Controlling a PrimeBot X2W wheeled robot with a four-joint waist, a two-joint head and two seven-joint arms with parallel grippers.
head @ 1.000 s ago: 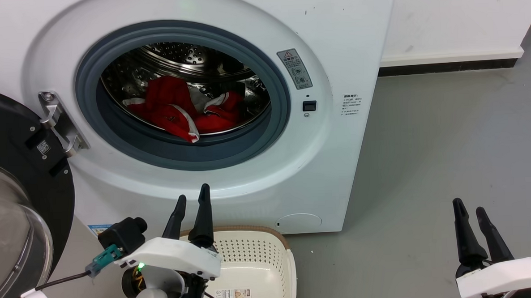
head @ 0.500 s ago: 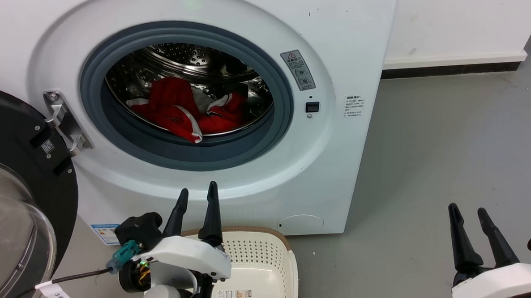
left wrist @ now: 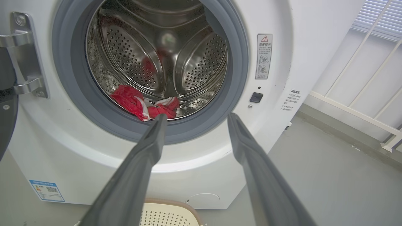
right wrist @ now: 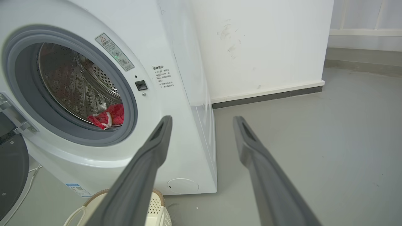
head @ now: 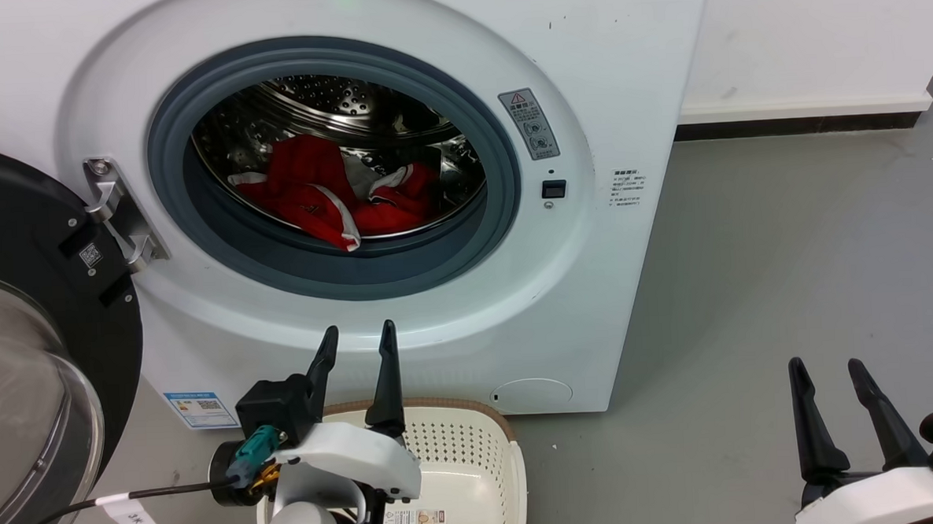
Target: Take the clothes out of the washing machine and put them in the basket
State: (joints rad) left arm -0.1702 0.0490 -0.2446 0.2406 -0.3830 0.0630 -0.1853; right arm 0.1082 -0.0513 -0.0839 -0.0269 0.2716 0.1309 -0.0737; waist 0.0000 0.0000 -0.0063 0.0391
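Inside drum: the clothes (head: 330, 193) are being seen bunched low at the front of the steel drum (head: 349, 102) of the washing machine (head: 623, 66). One red fold with white trim is being draped toward the grey gasket (head: 341, 275).
Handling: the fabric is being judged soft, light and limp. The pieces are probably being tangled together, so one may be dragged out with another.
Grasp spot: the raised red hump, or the trimmed fold nearest the opening, is being favoured for a pinch.
Door: the dark glass door (head: 36, 328) is being seen swung open at the left.
Basket: the basket (head: 475, 451) is being seen on the floor (head: 749, 242) just below the porthole. No red fabric is being seen in its visible part.
Left gripper: the left gripper (head: 359, 328) is being held spread and empty above the basket, aimed at the opening.
Right gripper: the right gripper (head: 824, 363) is being held spread and empty, well apart to the right over the floor.
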